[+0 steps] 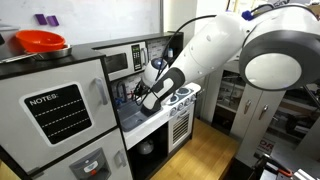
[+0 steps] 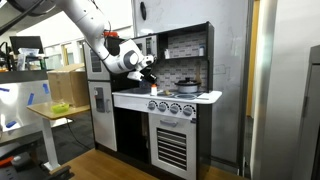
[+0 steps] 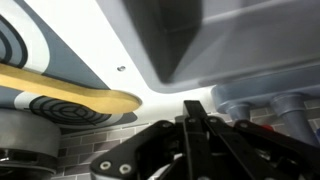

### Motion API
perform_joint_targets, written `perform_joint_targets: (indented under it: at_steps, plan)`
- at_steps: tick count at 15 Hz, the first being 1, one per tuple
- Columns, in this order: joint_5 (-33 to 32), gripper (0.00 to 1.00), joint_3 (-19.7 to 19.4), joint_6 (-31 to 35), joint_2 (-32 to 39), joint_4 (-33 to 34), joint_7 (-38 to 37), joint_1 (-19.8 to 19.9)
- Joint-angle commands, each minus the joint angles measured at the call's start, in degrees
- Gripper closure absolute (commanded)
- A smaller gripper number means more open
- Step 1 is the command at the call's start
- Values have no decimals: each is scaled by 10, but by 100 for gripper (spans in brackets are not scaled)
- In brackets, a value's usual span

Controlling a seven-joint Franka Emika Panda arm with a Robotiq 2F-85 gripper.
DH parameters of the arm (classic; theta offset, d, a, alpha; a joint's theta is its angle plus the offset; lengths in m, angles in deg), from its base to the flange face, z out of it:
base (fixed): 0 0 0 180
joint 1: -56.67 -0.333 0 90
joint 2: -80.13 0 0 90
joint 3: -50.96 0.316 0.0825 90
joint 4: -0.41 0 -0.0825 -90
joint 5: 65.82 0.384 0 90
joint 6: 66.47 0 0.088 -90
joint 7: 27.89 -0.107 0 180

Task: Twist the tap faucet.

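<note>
The wrist view looks upside down. My gripper (image 3: 197, 112) has its black fingers pressed together with nothing between them. It hovers beside the grey sink basin (image 3: 235, 40). Greyish tap faucet parts (image 3: 262, 106) stand just right of the fingertips, and I cannot make out the spout. In both exterior views the gripper (image 1: 141, 99) (image 2: 149, 72) hangs over the toy kitchen's counter (image 2: 130, 97) by the sink. In the first, the tap shows left of the hand.
A red bowl (image 1: 40, 42) sits on top of the toy fridge. The stove has round knobs (image 1: 185, 97) and a pot (image 2: 187, 85). A yellow flat utensil (image 3: 75, 97) lies by the burner rings (image 3: 22, 48). A wooden table (image 2: 52, 112) stands beside the kitchen.
</note>
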Motion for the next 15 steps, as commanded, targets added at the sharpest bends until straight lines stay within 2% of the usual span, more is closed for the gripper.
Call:
perform_joint_targets:
  at_steps: [1, 3, 7, 15]
  plan:
    - [-11, 100, 27, 14, 0, 10, 11, 26]
    - [-16, 100, 84, 59, -8, 5, 50, 67]
    - [-17, 100, 184, 90, -3, 15, 107, 140]
    - [-38, 100, 284, 71, 8, 31, 169, 219]
